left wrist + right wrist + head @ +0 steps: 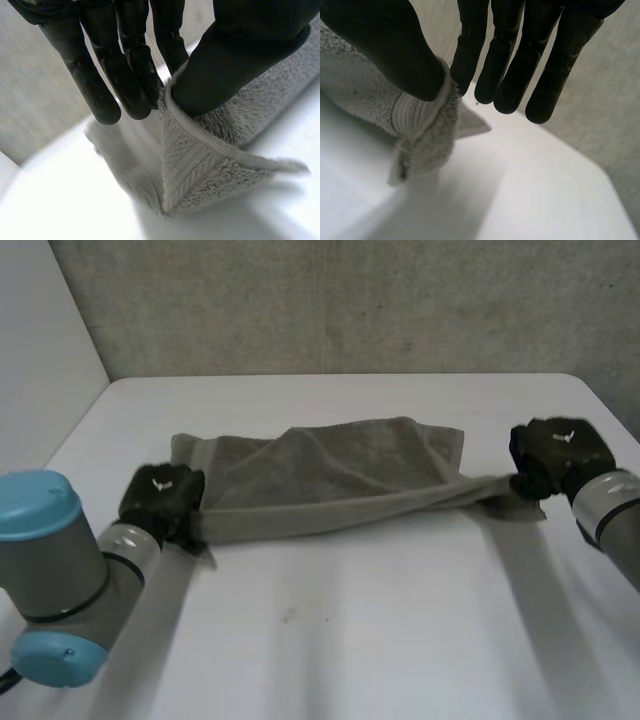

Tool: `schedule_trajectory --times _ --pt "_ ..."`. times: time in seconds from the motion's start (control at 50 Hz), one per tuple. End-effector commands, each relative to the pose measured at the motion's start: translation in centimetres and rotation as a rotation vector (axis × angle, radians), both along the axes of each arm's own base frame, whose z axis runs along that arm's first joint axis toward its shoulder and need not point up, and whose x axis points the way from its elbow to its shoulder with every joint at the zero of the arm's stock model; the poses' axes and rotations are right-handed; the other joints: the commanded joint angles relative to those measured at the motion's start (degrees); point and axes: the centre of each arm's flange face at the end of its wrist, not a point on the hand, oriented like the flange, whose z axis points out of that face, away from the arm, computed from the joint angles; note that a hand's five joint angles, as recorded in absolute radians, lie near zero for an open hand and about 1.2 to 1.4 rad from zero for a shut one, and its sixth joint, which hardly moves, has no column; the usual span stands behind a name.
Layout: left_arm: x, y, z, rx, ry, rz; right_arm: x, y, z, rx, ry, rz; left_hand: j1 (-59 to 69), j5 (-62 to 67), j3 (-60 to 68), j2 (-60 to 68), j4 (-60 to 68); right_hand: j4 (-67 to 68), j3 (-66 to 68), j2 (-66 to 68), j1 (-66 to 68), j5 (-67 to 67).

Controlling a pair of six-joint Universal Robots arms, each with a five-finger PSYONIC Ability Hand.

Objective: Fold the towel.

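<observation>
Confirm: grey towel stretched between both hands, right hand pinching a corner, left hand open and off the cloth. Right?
No. The left hand is not open: the left wrist view shows its thumb and fingers pinching a corner of the towel. The rest holds: the grey towel is stretched between both hands, right hand pinching a corner.

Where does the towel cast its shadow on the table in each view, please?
Head view: faint shading on the table along the near edge of the towel. Left wrist view: a soft shadow under the corner pinched by the left hand. Right wrist view: a broader shadow beneath the corner pinched by the right hand.
</observation>
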Motion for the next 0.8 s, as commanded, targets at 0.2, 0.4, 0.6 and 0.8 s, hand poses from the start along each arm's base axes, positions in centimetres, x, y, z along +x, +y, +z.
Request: schedule_trajectory --times 0.2,0.4,0.6,0.8 --pt "1.0 5.3 22.5 -0.464 -0.084 -0.096 -0.9 5.5 20.7 -0.348 0.175 0.032 14.2 12.5 11.5 11.4 11.5 11.4 11.9 12.9 18.7 15.8" --pt "2.7 0.9 16.8 -0.115 -0.204 -0.053 -0.2 3.1 15.3 -0.09 0.37 0.104 14.2 12.5 11.5 11.4 11.5 11.4 11.9 12.9 18.7 15.8" --pt "2.0 -2.7 5.5 0.21 -0.314 -0.107 2.2 -0.1 5.6 0.184 0.464 0.18 14.2 12.5 11.5 11.4 11.5 11.4 11.9 12.9 18.7 15.8" --pt "0.3 -10.2 8.8 -0.349 -0.205 -0.04 5.4 -6.4 7.8 -0.212 0.414 0.042 14.2 12.5 11.5 11.4 11.5 11.4 11.9 12.9 18.7 15.8"
